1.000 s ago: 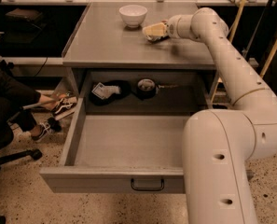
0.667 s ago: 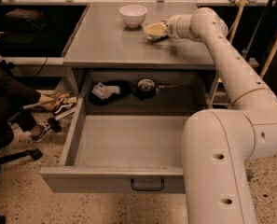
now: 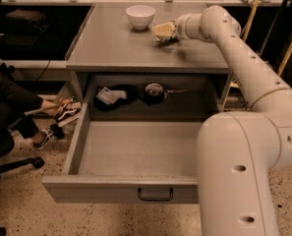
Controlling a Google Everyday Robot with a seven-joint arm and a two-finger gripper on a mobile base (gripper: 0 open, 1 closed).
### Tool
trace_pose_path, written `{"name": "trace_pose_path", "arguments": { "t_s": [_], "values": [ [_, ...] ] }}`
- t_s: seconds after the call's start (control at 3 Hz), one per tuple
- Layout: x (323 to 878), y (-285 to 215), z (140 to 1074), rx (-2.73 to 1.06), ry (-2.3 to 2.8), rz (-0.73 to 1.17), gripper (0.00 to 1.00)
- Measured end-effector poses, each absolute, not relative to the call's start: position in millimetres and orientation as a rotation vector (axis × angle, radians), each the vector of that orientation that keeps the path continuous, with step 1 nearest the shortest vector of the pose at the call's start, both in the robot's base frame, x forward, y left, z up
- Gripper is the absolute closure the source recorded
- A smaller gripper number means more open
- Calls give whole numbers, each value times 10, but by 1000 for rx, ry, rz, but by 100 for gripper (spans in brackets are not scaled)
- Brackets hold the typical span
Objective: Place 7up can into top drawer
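My gripper [image 3: 163, 32] is low over the grey cabinet's top, just right of a white ceramic bowl [image 3: 140, 16]. My arm reaches to it from the right. I cannot make out the 7up can; anything at the gripper is hidden by it. The top drawer [image 3: 131, 190] is pulled wide open toward me, with its black bar handle [image 3: 155, 195] on the front panel. The front part of its floor is bare.
At the back of the drawer lie a dark packet with a white label [image 3: 108, 96] and a round dark thing with a silvery top [image 3: 154, 89]. A seated person's legs and shoes [image 3: 62, 113] are at the left. My own arm's base [image 3: 244, 176] fills the lower right.
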State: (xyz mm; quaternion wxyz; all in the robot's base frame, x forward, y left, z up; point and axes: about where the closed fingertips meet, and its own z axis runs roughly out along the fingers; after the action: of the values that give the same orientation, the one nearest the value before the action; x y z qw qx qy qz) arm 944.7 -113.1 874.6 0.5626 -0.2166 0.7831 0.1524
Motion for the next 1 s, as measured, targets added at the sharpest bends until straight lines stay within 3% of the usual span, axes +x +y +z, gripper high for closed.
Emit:
{"name": "trace_pose_path", "arguments": {
  "t_s": [0.33, 0.67, 1.0],
  "values": [
    [9321, -1170, 9493, -472, 1785, 186, 100],
    [9149, -1488, 10047, -421, 1732, 51, 100],
    [9144, -1501, 10049, -419, 1733, 51, 100]
  ]
}}
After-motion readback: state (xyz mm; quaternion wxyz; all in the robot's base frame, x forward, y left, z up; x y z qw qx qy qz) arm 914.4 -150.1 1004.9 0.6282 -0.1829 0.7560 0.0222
